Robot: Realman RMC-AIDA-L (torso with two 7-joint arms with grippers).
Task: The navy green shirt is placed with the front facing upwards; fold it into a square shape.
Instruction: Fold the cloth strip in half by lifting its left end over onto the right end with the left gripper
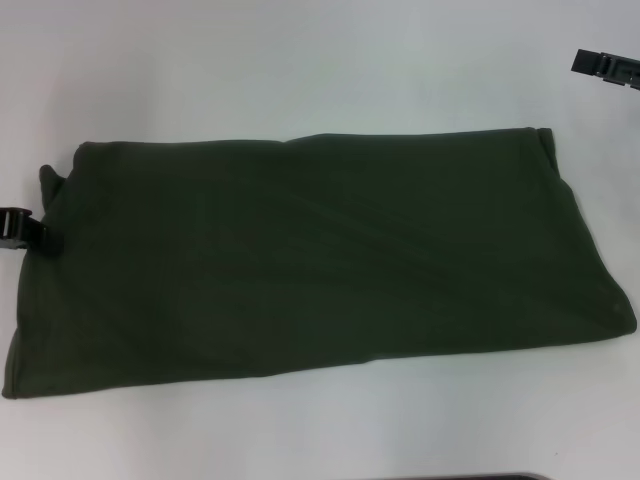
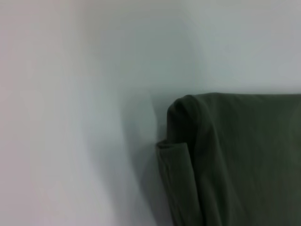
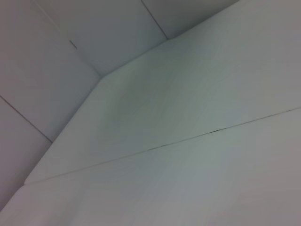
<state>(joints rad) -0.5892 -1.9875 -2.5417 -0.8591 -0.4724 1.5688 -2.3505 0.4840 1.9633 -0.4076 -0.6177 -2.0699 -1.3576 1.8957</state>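
- The navy green shirt [image 1: 310,255] lies flat on the white table [image 1: 300,60] as a long folded band running across our view, plain green side up, no lettering showing. Its far edge is fairly straight; the right end is rounded and slopes toward us.
- In the left wrist view the shirt's left end [image 2: 188,141] shows stacked layers with a rolled lip, so the fold there is thick and not quite flush.
- We judge the sleeves and sides are already tucked in, and what remains is bringing one end over the other to turn the band into a square.
- The left gripper [image 1: 20,228] sits at the shirt's left edge, about midway along that short end. We cannot tell whether its claw is spread or pinching cloth.
- The right gripper [image 1: 605,68] is well apart from the shirt, off the far right corner; only part of it shows, and we cannot tell its claw state either.
- To do this step well, we would catch all layers at the left end, not just the top lip.
- We would carry the end low and evenly, so the edges meet squarely.
- The rounded right end may need flattening, or the square will skew.
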